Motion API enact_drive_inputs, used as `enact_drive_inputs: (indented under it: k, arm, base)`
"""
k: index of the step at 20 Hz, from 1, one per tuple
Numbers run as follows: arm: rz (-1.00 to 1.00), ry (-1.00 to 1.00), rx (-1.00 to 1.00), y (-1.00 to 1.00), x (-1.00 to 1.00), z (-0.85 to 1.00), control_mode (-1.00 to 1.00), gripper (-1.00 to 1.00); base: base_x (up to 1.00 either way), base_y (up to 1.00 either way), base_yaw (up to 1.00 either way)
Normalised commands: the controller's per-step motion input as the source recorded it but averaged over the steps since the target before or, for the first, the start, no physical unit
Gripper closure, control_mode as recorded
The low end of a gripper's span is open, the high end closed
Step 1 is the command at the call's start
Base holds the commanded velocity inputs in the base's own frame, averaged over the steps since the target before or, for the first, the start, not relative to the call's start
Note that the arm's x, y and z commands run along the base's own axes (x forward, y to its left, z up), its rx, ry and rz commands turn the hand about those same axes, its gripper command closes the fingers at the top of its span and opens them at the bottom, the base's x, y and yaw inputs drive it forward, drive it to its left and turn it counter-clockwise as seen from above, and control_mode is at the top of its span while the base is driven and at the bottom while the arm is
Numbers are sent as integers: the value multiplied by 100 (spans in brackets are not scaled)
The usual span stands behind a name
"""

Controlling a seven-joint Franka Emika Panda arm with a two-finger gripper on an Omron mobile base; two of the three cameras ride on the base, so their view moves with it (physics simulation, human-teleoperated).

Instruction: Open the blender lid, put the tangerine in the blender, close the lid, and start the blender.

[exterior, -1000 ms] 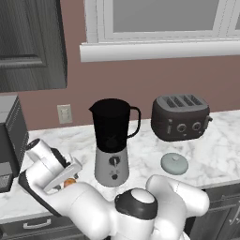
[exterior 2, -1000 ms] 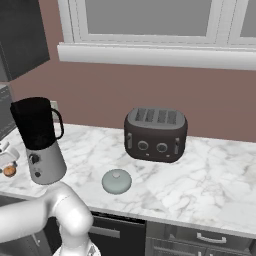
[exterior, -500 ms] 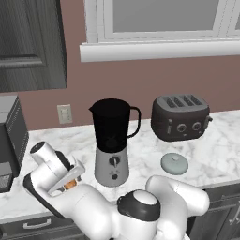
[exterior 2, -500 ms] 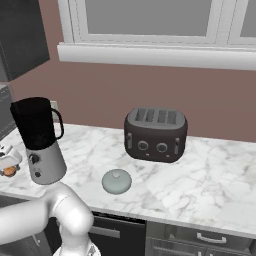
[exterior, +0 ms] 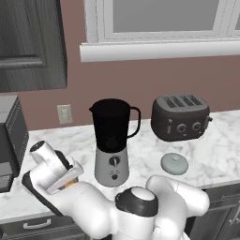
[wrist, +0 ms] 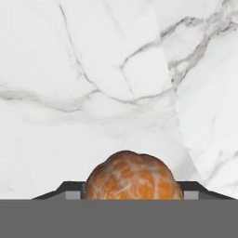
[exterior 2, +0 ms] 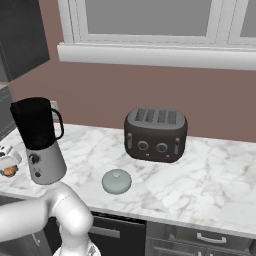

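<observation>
The tangerine (wrist: 133, 179) lies on the white marble counter, and my gripper (wrist: 133, 194) is down over it with a dark fingertip (wrist: 69, 191) pressed against each side. From the left base view the tangerine (exterior: 70, 183) peeks out orange under the gripper (exterior: 67, 180), left of the blender (exterior: 111, 140). The blender's black jar stands uncovered on its silver base. The blender lid (exterior: 174, 163) rests flat on the counter to the blender's right. In the right base view the tangerine (exterior 2: 9, 171) sits at the far left edge beside the blender (exterior 2: 42, 145), and the blender lid (exterior 2: 116, 180) lies nearer the front.
A dark four-slot toaster (exterior: 180, 117) stands at the back right of the counter (exterior 2: 200, 185). A dark appliance (exterior: 9, 140) sits at the counter's left end. A wall outlet (exterior: 64, 114) is behind the blender, with a window sill above.
The hand has sunk a little lower over the tangerine and its jaws have drawn in against the fruit. Blender, lid and toaster have not moved.
</observation>
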Motion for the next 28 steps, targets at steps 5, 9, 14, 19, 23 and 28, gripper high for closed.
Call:
enact_drive_inputs:
  k: [5,9,14,19,23,28]
  arm:
    - [0,-8,6,0,-29,27,-100,100]
    - [0,-15,7,-1,-40,100,-100,100]
    - [0,-14,6,-9,-25,100,-100,100]
    - [0,-16,6,-29,-14,100,-100,100]
    - [-1,-22,6,-54,-15,100,-100,100]
    - [-6,-24,8,-67,-3,100,-100,100]
  base:
    - [0,0,0]
    - [0,0,0]
    - [0,0,0]
    - [0,0,0]
    - [0,0,0]
    - [0,0,0]
